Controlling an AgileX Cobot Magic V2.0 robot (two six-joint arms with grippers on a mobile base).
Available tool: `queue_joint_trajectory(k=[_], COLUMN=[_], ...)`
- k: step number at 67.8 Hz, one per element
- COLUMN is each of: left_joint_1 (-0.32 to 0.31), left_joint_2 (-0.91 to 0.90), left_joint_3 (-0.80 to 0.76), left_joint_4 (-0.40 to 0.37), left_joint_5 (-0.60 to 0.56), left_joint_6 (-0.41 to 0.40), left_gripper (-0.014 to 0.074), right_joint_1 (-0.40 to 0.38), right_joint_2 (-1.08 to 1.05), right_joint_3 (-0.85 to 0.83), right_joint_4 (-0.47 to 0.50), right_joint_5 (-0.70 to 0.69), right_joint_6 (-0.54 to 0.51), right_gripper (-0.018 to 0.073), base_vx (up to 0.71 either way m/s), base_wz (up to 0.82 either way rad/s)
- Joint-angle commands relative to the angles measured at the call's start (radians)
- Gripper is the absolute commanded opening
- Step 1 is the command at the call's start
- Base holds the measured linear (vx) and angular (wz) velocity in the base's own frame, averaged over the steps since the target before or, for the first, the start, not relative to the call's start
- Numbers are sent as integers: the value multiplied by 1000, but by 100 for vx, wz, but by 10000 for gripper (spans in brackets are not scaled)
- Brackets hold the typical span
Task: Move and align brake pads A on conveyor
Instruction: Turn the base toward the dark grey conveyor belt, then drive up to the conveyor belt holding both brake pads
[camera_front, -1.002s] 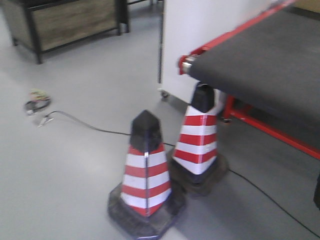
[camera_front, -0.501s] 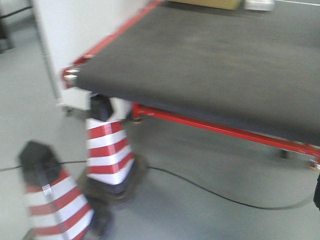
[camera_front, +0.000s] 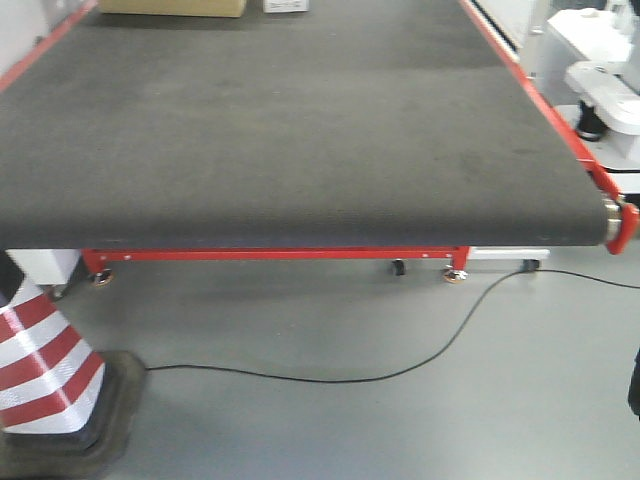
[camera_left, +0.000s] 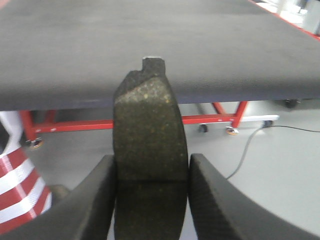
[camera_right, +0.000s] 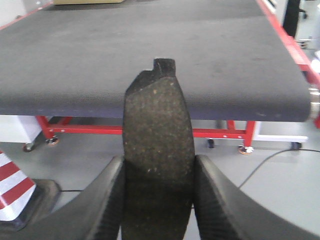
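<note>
Speckled dark-grey friction material faces each wrist camera. The left brake pad (camera_left: 149, 145) stands upright with a small notched tab at its top edge, clamped by its two long sides in the left gripper (camera_left: 150, 172), whose black textured fingers (camera_left: 90, 205) press against it on either side. The right brake pad (camera_right: 157, 140) is held the same way in the right gripper (camera_right: 159, 175), upright with the tab on top and a finger touching each flank. Both pads hang in the air in front of the near end of the conveyor (camera_front: 280, 130), apart from it, with their tops showing against the belt's rounded front edge in the wrist views. The belt is a wide dark charcoal sheet running away from the robot, with a red side rail (camera_front: 535, 95) along its right edge and a red frame (camera_front: 270, 254) on small feet beneath. At the far end sits a cardboard box (camera_front: 170, 7). On the grey floor, a black cable (camera_front: 400, 365) curves under the conveyor, and a red-and-white striped cone (camera_front: 40, 370) on a black base stands at the lower left. A white machine (camera_front: 605, 60) is beyond the right rail.
</note>
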Motion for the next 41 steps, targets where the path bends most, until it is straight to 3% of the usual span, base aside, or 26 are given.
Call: queue_joint_trajectory(k=[1,41], left_joint_1=[-3,-3], left_joint_2=[10,10], left_joint_3=[-26,-26], left_joint_4=[-11,-11], left_joint_5=[-92,-92], left_joint_6=[-9,-9], left_gripper=[-6,-6], right_joint_1=[-4,-4], right_joint_2=[5,5], right_joint_3=[-29,-29], right_joint_4=[-4,-4], right_joint_5=[-92,-92], right_joint_6=[-4,-4], right_gripper=[-4,-4], base_vx=[2,5], base_wz=[-32,-7])
